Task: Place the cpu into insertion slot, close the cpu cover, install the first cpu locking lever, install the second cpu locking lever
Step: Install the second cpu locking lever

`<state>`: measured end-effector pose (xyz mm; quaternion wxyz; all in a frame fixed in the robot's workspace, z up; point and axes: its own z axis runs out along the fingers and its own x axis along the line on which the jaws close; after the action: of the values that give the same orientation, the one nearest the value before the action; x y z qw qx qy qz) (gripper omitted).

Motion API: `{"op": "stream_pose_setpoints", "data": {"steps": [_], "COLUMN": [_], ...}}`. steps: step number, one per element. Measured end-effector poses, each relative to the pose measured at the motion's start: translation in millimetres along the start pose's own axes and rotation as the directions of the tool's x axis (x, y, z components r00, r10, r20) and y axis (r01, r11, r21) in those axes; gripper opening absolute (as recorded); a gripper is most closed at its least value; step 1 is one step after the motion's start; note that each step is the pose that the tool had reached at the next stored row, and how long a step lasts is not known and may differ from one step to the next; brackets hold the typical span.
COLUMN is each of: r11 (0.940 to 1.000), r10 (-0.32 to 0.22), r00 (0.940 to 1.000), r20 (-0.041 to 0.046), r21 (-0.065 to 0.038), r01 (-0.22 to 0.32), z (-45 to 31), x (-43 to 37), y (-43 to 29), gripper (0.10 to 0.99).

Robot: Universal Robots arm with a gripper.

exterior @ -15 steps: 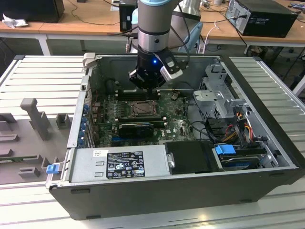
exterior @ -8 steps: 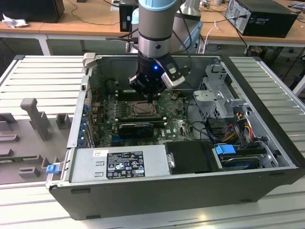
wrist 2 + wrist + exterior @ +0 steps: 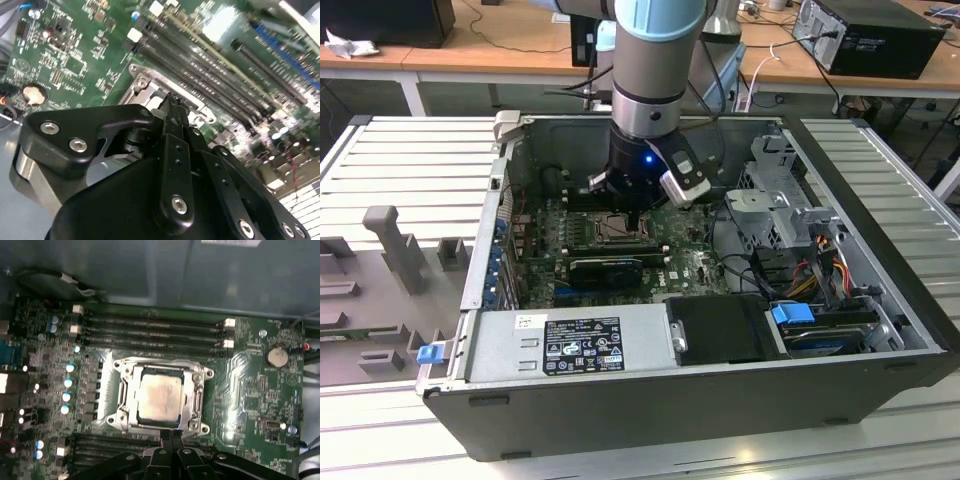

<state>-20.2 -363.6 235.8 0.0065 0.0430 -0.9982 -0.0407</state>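
Note:
The cpu (image 3: 159, 399), a pale square chip, lies flat in the insertion slot (image 3: 118, 415) on the green motherboard. The silvery cpu cover (image 3: 160, 368) lies down around it, and the chip shows through its window. My gripper (image 3: 171, 434) is shut, its two black fingers pressed together with nothing seen between them. Its tips sit at the slot's metal rim, at the middle of one side. In the second wrist view the gripper (image 3: 172, 99) points down at the slot's rim (image 3: 150, 82). In the exterior view the gripper (image 3: 632, 218) hangs over the slot (image 3: 610, 232) inside the open computer case.
Long black memory slots (image 3: 150, 327) run along both sides of the socket. A coin battery (image 3: 276, 357) sits on the board. The power supply (image 3: 570, 345), drive cage (image 3: 780, 200), cables (image 3: 820, 270) and case walls (image 3: 485, 240) hem in the board.

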Motion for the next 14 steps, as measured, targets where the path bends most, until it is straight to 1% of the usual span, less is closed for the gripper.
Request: {"op": "stream_pose_setpoints", "data": {"steps": [3,6,10,14], "r11": [1.0,1.0,1.0,0.9999], "r10": [0.0,0.0,0.0,0.0], "r00": [1.0,1.0,1.0,1.0], "r20": [0.0001,0.0002,0.0006,0.0009], "r21": [-0.001,-0.004,-0.008,-0.011], "r01": [0.0,0.0,0.0,0.0], "z": [0.0,0.5,0.9,1.2], "x": [2.2,4.6,7.2,12.4], "y": [-2.5,-3.4,-3.7,-3.6], "gripper": [0.106,0.106,0.106,0.106]}}
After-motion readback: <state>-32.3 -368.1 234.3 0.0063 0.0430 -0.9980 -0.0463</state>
